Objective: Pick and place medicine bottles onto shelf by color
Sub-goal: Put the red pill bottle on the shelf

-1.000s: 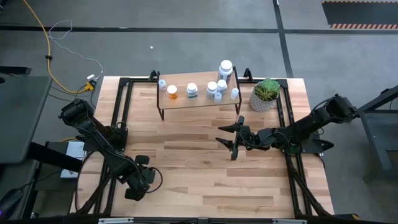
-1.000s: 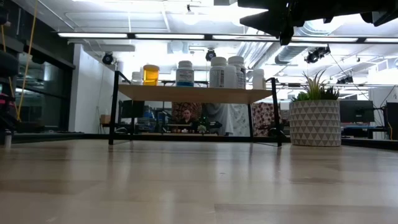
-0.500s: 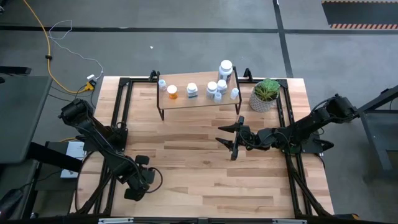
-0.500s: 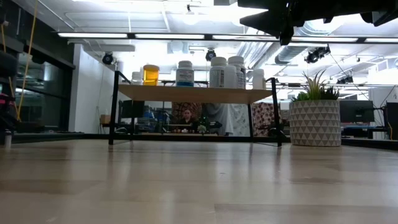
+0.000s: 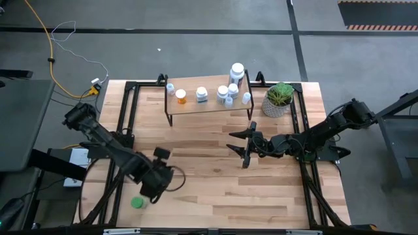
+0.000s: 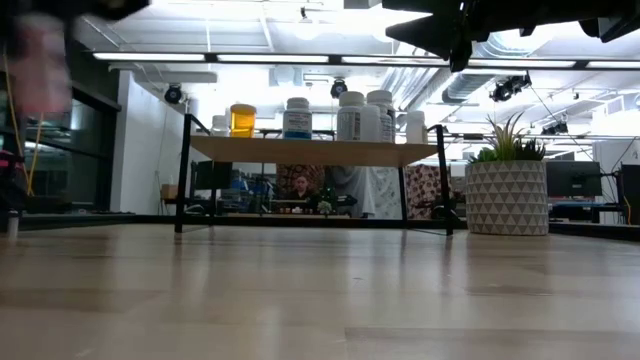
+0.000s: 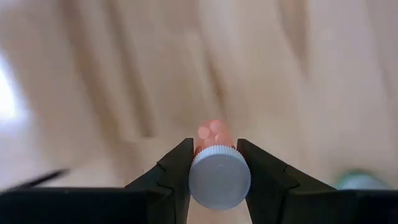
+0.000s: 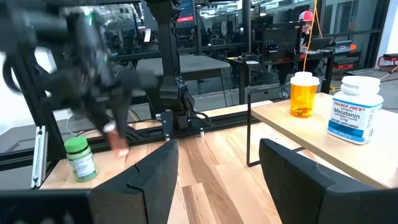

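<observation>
The left end effector (image 7: 214, 180) is clamped on a small pink-ish pill bottle (image 7: 214, 134) with a white cap (image 7: 219, 177), up off the desk (image 5: 215, 189) near its front-left corner. A green bottle (image 5: 137, 202) stands on the desk right by that arm; the right wrist view shows it too, upright with a white label (image 8: 81, 158).

The right end effector (image 5: 240, 149) hangs mid-desk in front of the shelf (image 5: 209, 104), fingers spread wide with nothing in them.

On the shelf there's an orange bottle (image 5: 181, 96) towards the left, then a white melatonin bottle (image 8: 354, 115) beside it, and a cluster of white bottles (image 5: 228, 93) at the right end. A potted plant (image 5: 278, 99) sits just right of the shelf.
</observation>
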You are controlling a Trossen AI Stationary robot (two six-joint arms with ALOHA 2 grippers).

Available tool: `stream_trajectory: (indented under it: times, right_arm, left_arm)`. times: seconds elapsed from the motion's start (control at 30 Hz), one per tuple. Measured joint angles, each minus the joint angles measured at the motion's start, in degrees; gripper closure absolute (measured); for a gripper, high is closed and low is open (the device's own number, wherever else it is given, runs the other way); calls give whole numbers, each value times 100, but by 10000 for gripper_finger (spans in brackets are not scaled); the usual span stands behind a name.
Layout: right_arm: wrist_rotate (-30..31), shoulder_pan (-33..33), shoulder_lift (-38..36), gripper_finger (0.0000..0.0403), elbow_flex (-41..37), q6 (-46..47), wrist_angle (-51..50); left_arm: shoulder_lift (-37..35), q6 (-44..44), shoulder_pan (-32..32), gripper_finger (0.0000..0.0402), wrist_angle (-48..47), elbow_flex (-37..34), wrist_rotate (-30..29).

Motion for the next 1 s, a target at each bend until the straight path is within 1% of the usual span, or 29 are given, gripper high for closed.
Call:
stream_trajectory:
  times: [0.2, 0.27, 0.33, 0.4, 0.47, 0.6, 0.7, 0.83, 1.0]
  right_arm:
    - [0, 0, 0, 187, 0, -39, -2]
    - [0, 1, 0, 187, 0, -42, -2]
    - [0, 0, 0, 187, 0, -42, -2]
    - [0, 2, 0, 187, 0, -42, -2]
    - [0, 1, 0, 187, 0, -42, -2]
    - [0, 2, 0, 187, 0, -44, -7]
    - [0, 0, 0, 187, 0, -48, -28]
    - [0, 0, 0, 187, 0, -90, -31]
    - [0, 2, 0, 187, 0, -90, -31]
  left_arm:
    - [-2, 876, 918, 294, -861, 1256, -864]
    - [-2, 1171, 1310, 294, -957, 1597, -1108]
    - [-2, 1449, 1743, 294, -962, 1895, -1193]
    - [-2, 1629, 2265, 294, -967, 2129, -1073]
    - [-2, 1651, 2838, 294, -992, 2259, -775]
    - [2, 1700, 3998, 294, -1184, 2284, -45]
    - [3, 1701, 4739, 294, -1449, 2284, 270]
    - [19, 1693, 5444, 294, -1464, 2262, 480]
    - [95, 1748, 5982, 294, -1397, 2262, 714]
